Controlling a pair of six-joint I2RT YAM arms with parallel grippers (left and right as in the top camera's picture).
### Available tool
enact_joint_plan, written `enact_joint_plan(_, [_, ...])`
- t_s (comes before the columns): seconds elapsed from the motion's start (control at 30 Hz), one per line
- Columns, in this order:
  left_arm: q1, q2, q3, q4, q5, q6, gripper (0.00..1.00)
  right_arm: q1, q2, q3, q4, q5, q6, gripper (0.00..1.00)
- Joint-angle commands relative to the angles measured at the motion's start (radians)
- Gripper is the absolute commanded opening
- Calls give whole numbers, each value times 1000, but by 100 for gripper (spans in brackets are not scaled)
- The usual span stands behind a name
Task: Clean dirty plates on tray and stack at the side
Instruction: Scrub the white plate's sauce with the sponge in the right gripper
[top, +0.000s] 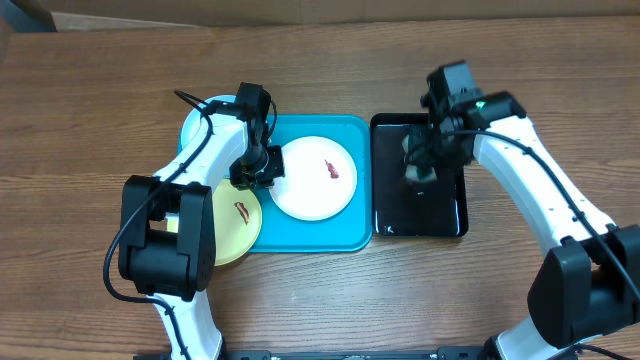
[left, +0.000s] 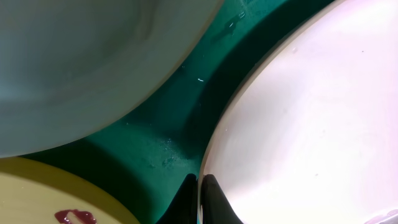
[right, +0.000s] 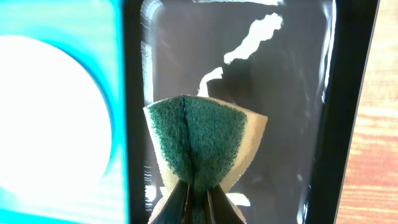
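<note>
The turquoise tray (top: 300, 235) holds the white plate (top: 315, 178), which has a red-brown smear. My left gripper (top: 262, 170) is shut on that plate's left rim; in the left wrist view its jaws pinch the thin edge of the white plate (left: 311, 124) over the tray (left: 168, 130). The yellow-green plate (top: 237, 222), also smeared, overhangs the tray's left edge. My left arm partly hides the pale aqua plate (top: 203, 118) at the tray's far left corner. Above the black tray (top: 420, 215), my right gripper (top: 420, 165) is shut on a green-and-cream sponge (right: 202, 146), folded between its fingers.
The glossy black tray (right: 292, 93) lies just right of the turquoise tray, almost touching it. Bare wooden tabletop (top: 90, 110) surrounds both trays. In the left wrist view the aqua plate (left: 81, 62) and yellow-green plate (left: 50, 193) crowd close to the held rim.
</note>
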Motion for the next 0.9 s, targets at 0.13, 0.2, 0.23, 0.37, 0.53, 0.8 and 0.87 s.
enact_joint_plan(0.13, [-2, 11, 9, 8, 11, 12, 4, 155, -17, 105, 28, -32, -15, 4])
enact_joint_plan(0.2, [-2, 11, 9, 8, 11, 13, 4, 203, -8, 104, 52, -20, -15, 4])
enact_joint_plan(0.23, [-3, 11, 9, 8, 11, 13, 4, 232, 2, 104, 68, 5, -15, 4])
enact_joint_plan(0.37, [-2, 11, 9, 8, 11, 12, 4, 322, 58, 104, 130, 166, -15, 4])
enact_joint_plan(0.53, [-3, 11, 9, 7, 11, 13, 4, 398, 150, 104, 200, 357, -16, 4])
enact_joint_plan(0.8, [-3, 11, 9, 4, 11, 13, 4, 417, 283, 104, 248, 431, -15, 4])
enact_joint_plan(0.87, [-2, 11, 9, 3, 11, 13, 4, 417, 307, 104, 254, 428, -15, 4])
